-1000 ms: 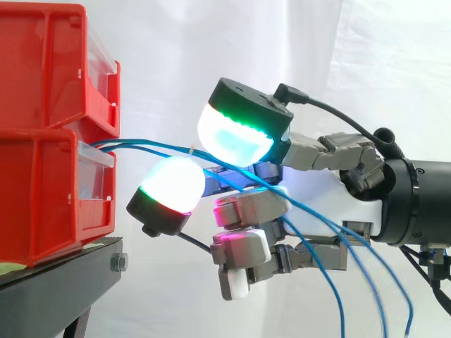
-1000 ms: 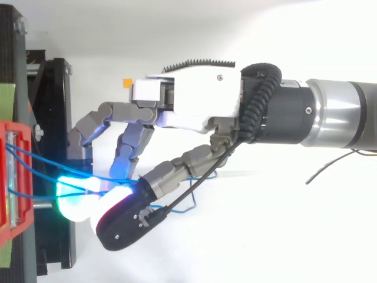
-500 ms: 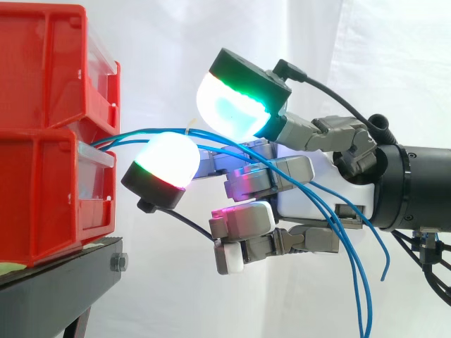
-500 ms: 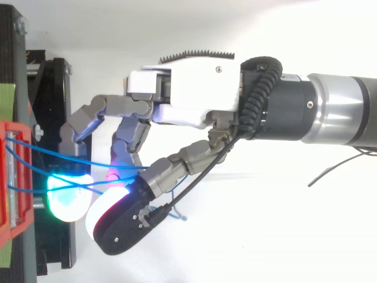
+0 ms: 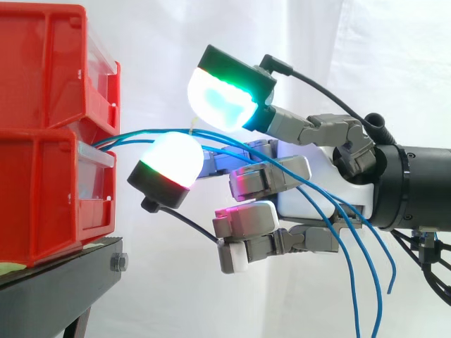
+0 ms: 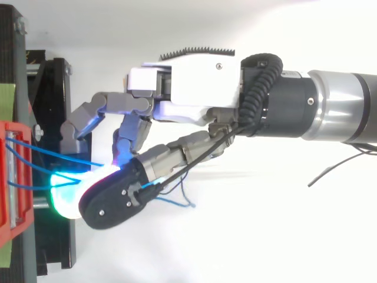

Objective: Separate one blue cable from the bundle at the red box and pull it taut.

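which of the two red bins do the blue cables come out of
The lower red bin: the blue cables run out over its clear front lip, below the upper red bin, which has none.

The bins (image 5: 49,105) are bright red with clear fronts, on a black stand (image 5: 56,282) that carries a pale green strip (image 6: 6,97). The cables (image 5: 130,136) are plain blue. The robot hand (image 6: 194,88) has a white shell with grey and black parts, and glows white, green, cyan and magenta. The curtain (image 5: 394,70) is plain white.
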